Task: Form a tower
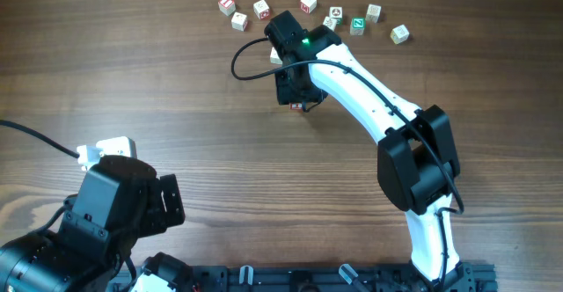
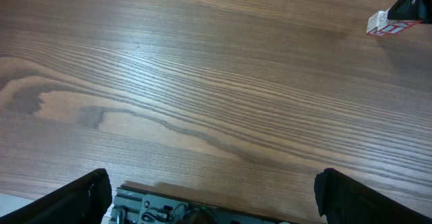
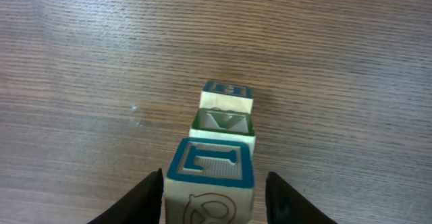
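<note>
Right end effector [image 3: 214,178] has its fingers slightly apart, flanking the top cube of the tower [image 3: 220,126] with a sliver of gap on the 3 o'clock side, not clamped. That tower stands three cubes high and one wide on the desk [image 1: 176,90], its side faces marked blue and green. Loose cubes [image 1: 308,3] lie scattered from 11 to 1 o'clock of it. Left end effector [image 2: 212,178], at 7 o'clock, gapes wide above the desk
</note>
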Motion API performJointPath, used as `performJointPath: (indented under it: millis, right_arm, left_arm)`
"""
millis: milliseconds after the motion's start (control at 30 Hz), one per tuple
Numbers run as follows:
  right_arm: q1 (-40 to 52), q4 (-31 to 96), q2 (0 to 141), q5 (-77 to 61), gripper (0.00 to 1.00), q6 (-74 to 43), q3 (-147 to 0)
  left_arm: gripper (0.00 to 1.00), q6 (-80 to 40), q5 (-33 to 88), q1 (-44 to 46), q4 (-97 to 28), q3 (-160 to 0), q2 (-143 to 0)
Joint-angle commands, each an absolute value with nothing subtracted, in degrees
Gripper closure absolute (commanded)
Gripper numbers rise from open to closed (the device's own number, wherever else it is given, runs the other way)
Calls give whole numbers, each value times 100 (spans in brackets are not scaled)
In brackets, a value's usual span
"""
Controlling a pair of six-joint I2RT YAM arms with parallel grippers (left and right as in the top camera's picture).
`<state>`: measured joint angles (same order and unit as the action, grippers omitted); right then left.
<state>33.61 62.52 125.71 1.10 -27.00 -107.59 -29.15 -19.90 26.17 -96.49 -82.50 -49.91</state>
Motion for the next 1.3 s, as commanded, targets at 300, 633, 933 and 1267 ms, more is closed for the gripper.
performJointPath:
  millis: [300,633,933,1267]
  right_arm:
    - [3367,6230,12862,362,47,-2720,-10711]
    - [3369,6173,13104,296,80,-2851,-10713]
    - [3367,6460,13061,316,86,-2440,-11343]
    - [3251,6364,13096,248,87,-1955,-11192]
  left_arm:
    - [0,-2825,-2086,2587,-9649,-8252,-4976]
    - [0,-2827,-2086,2587,-9649,-8252,-4976]
    - [0,-2825,-2086,2587,-9649,-8252,-4976]
    - [0,-2827,-2086,2587,-9649,-8252,-4976]
